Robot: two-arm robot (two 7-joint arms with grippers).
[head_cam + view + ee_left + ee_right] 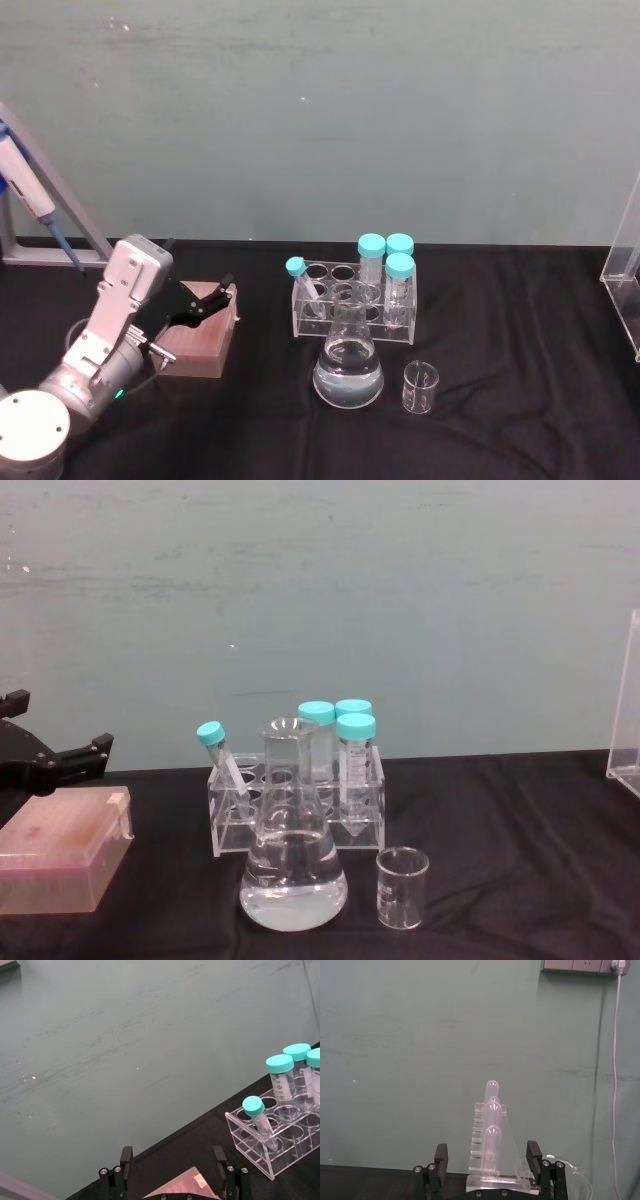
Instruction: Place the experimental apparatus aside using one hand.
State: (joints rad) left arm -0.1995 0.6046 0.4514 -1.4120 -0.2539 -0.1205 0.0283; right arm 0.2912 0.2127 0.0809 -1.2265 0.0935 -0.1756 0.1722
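The experimental apparatus stands mid-table: a conical flask (348, 368) holding clear liquid, a small glass beaker (421, 388) to its right, and behind them a clear rack (352, 300) of teal-capped tubes. A tall acrylic stand (490, 1147) with round-topped tubes rises just ahead of my right gripper (487, 1160), which is open, in line with the gap between its fingers. My left gripper (215, 296) is open above a pinkish box (200, 335) at the table's left, well left of the rack (277, 1135).
A clear acrylic panel (625, 270) stands at the table's right edge. A blue-handled pipette on a metal frame (30, 190) leans at the far left. Black cloth lies bare in front of and to the right of the beaker (402, 885). A green wall is close behind.
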